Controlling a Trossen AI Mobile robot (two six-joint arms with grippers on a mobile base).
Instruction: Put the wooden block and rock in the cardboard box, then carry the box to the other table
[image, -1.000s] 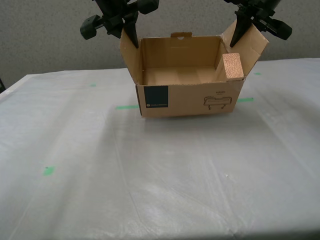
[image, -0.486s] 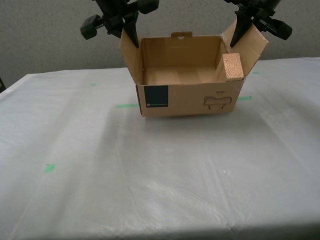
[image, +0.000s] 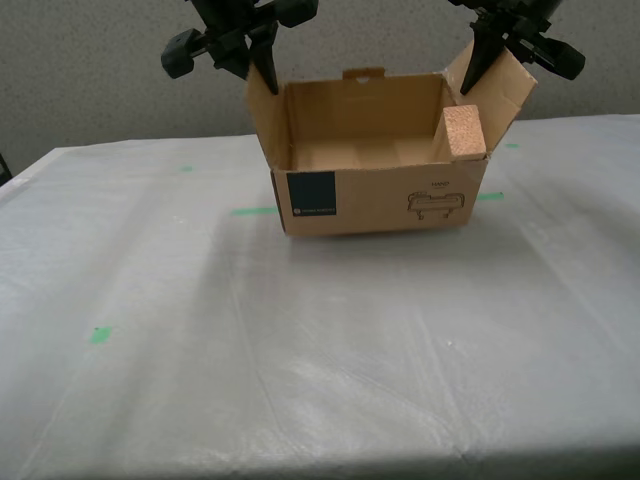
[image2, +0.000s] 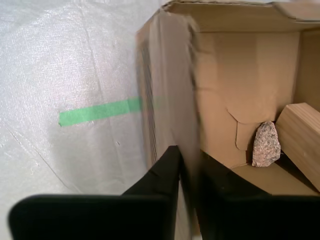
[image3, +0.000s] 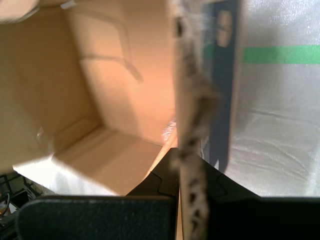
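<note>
The table (image: 330, 350) is bearing the cardboard box (image: 375, 195) toward its far side, among green tape marks (image: 97, 336).

Colours we see:
Brown box (image: 375, 195) with navy label (image: 310, 194); tan block (image: 462, 133); speckled grey-pink rock (image2: 265, 144); green tape (image2: 97, 111) on white table (image: 300, 350).

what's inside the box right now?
In the box: the block, leaning at one end, and the rock beside it. Whatever lies under the block is covered.
</note>
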